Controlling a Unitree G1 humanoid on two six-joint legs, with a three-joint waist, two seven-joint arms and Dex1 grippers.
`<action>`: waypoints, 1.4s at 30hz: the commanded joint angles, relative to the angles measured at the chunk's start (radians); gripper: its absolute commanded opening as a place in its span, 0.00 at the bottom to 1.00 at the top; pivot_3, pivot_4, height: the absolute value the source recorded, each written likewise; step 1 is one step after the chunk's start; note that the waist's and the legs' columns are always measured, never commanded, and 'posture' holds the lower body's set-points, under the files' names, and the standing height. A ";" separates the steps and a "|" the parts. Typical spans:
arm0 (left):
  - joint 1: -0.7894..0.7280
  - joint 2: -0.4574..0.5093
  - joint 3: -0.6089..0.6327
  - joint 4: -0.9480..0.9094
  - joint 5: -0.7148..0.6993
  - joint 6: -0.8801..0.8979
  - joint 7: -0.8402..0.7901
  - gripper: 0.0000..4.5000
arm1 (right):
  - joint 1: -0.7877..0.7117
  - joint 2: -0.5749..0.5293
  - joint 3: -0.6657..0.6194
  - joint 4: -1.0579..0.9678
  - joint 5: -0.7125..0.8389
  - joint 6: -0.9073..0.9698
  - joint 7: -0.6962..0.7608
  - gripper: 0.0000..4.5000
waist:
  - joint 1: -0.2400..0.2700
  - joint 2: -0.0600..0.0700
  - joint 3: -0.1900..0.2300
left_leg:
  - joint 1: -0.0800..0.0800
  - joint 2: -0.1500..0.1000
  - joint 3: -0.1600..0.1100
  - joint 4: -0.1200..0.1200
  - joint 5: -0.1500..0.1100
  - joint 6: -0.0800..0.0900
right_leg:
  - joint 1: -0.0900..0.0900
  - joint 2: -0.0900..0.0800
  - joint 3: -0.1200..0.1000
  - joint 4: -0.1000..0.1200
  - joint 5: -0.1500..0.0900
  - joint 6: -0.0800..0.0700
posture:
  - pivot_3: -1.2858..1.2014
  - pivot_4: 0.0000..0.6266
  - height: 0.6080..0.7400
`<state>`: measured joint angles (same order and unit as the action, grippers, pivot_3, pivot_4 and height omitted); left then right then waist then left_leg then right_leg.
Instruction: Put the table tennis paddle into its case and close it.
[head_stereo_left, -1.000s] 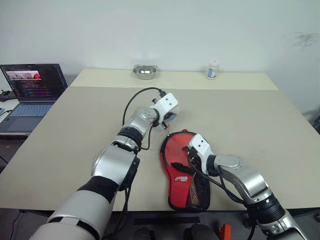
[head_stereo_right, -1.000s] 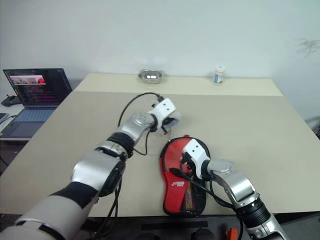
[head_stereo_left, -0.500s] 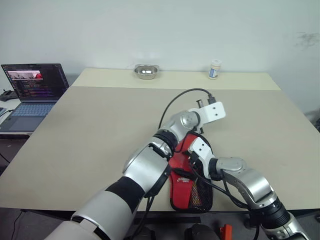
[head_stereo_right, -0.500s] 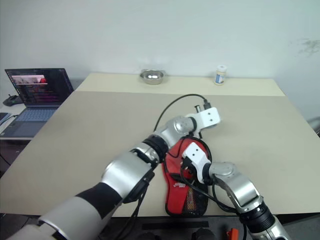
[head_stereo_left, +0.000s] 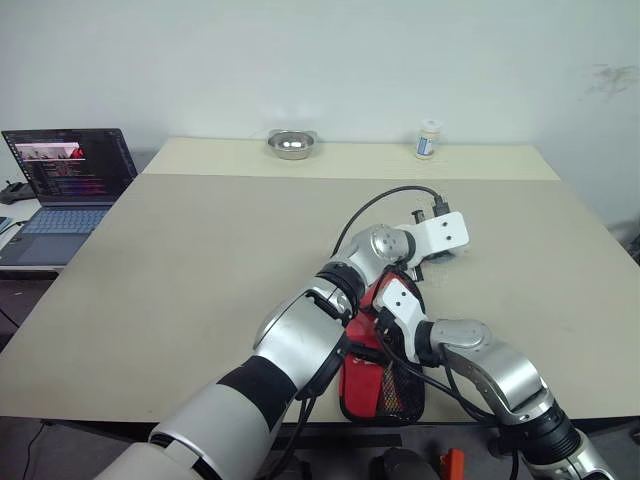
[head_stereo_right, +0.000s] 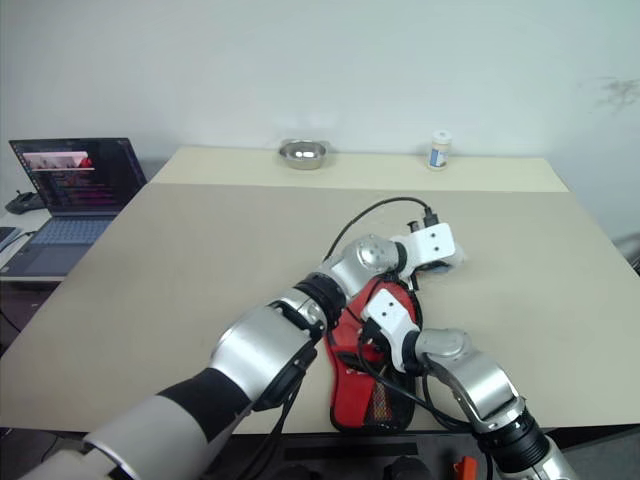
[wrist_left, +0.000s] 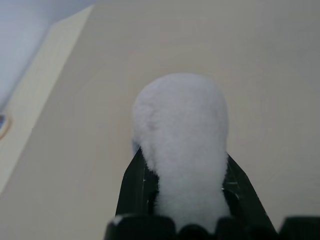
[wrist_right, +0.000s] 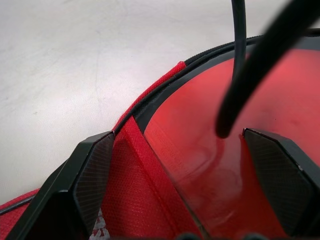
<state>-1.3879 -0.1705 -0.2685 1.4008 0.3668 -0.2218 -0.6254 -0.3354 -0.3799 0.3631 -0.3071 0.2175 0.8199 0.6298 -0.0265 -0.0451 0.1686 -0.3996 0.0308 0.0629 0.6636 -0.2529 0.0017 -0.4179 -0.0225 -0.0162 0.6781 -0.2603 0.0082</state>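
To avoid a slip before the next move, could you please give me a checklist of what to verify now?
1. Right gripper open: ok, jaws spread wide over the case rim.
2. Left gripper free: not ok, shut on a white lump.
3. Paddle fully inside case: cannot tell; its glossy red face shows within the rim.
4. Right gripper's path clear: not ok, a black cable crosses in front.
5. Case resting on table: ok.
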 joint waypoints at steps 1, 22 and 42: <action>0.006 -0.107 0.000 -0.047 -0.016 -0.034 -0.063 0.40 | 0.041 -0.001 0.070 0.106 -0.010 0.081 0.005 1.00 | 0.000 0.000 0.000 | 0.000 0.000 0.000 0.000 0.000 0.000 | 0.000 0.000 0.000 0.000 0.000 0.000 | 0.52 0.24 1.00; -0.001 0.086 0.147 -0.077 -0.143 0.044 -0.083 0.98 | -0.009 -0.016 0.033 0.105 -0.005 0.063 0.022 1.00 | -0.006 0.001 -0.001 | 0.006 0.001 -0.002 0.000 0.000 0.000 | 0.006 0.001 0.000 0.000 0.000 0.000 | 0.52 0.24 1.00; 0.166 0.343 0.271 -0.227 -0.340 0.127 -0.531 0.98 | -0.091 -0.091 -0.309 -0.468 0.317 0.453 0.008 1.00 | 0.000 0.002 0.002 | -0.010 -0.001 -0.004 0.000 0.000 0.000 | -0.006 -0.002 -0.004 -0.003 0.002 -0.003 | 0.52 0.24 1.00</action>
<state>-1.2193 0.1644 0.0062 1.2424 0.0580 -0.0941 -1.0795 -0.4054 -0.4630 0.1236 -0.6971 0.4753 1.2391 0.6294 -0.0265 -0.0430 0.1710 -0.4097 0.0301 0.0593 0.6637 -0.2529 0.0014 -0.4240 -0.0241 -0.0204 0.6754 -0.2587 0.0052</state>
